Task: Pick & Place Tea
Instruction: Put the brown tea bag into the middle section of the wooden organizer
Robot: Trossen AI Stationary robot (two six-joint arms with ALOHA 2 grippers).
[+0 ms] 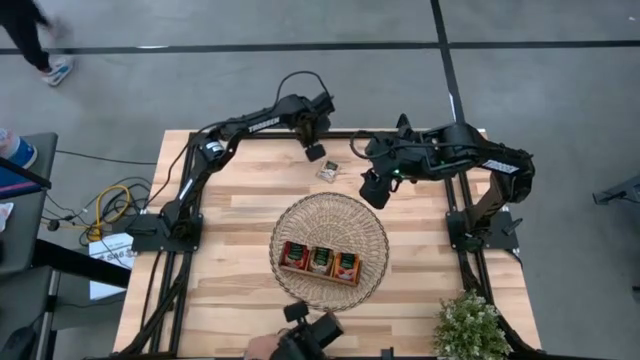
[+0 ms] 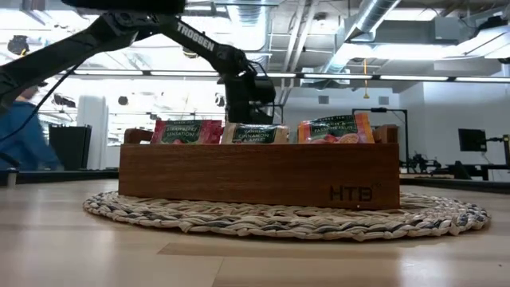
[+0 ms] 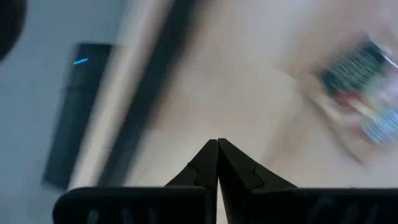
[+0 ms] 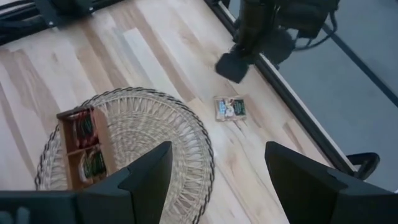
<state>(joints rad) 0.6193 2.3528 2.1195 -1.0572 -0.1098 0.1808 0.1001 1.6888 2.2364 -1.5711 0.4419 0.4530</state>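
high view shows our tray (image 1: 320, 260) filled; one sachet (image 1: 327, 171) remains on the far counter (image 1: 240, 200). left jaws closed empty, right jaws wide.

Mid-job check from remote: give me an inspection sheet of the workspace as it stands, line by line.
Surface: light wooden table, bare apart from the items below.
Job's things: one loose tea sachet lies flat on the table beyond the mat; the wooden tray on the woven mat holds sachets in all three compartments.
Clutter: a potted plant at the table's near right corner.
Grippers: left gripper shut and empty, hovering near the loose sachet; right gripper open, empty, raised beside it.
Cables: yellow and black cables on the floor left of the table.
Surroundings: a person's leg walking at far left; a camera rig at the near edge.
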